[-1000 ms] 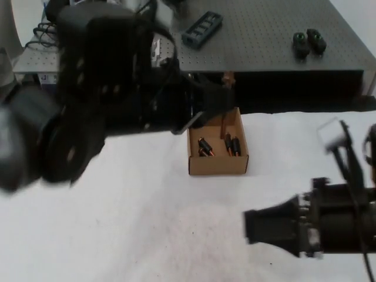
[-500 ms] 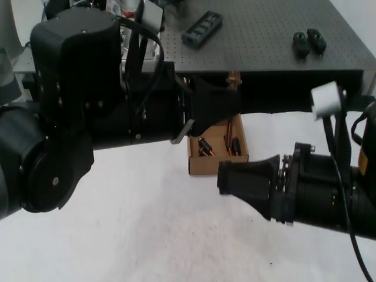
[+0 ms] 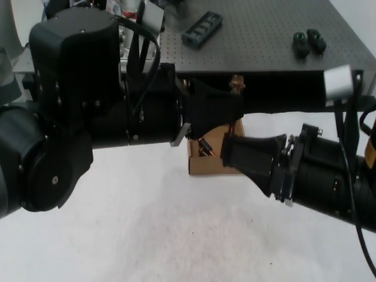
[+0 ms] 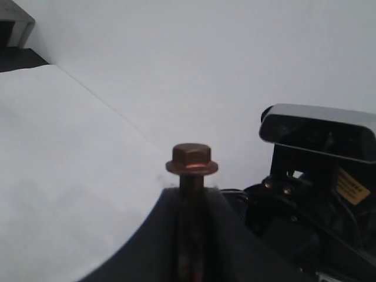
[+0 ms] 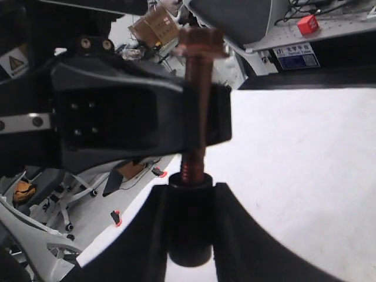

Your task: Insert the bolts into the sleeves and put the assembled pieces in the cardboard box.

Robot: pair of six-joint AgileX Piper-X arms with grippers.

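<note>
My left gripper (image 4: 191, 197) is shut on a copper bolt (image 4: 191, 164) with its hex head sticking out past the fingers. In the right wrist view the bolt (image 5: 200, 88) points its threaded end into a black sleeve (image 5: 189, 226). My right gripper (image 5: 189, 191) is shut on that sleeve. In the high view the two grippers meet just above the cardboard box (image 3: 202, 165), the left gripper (image 3: 214, 111) above the right gripper (image 3: 235, 151). The bolt's head (image 3: 237, 82) shows above them. The box is partly hidden and holds assembled pieces (image 3: 205, 145).
A white cloth (image 3: 147, 235) covers the bench. Behind it stands a black perforated board (image 3: 264, 35) with a dark slotted holder (image 3: 201, 27) and two small black parts (image 3: 308, 41). Both bulky arms crowd the space around the box.
The right arm has swung left and up from the lower right, bringing its gripper to the bolt over the box. The left arm has shifted slightly and now holds steady.
</note>
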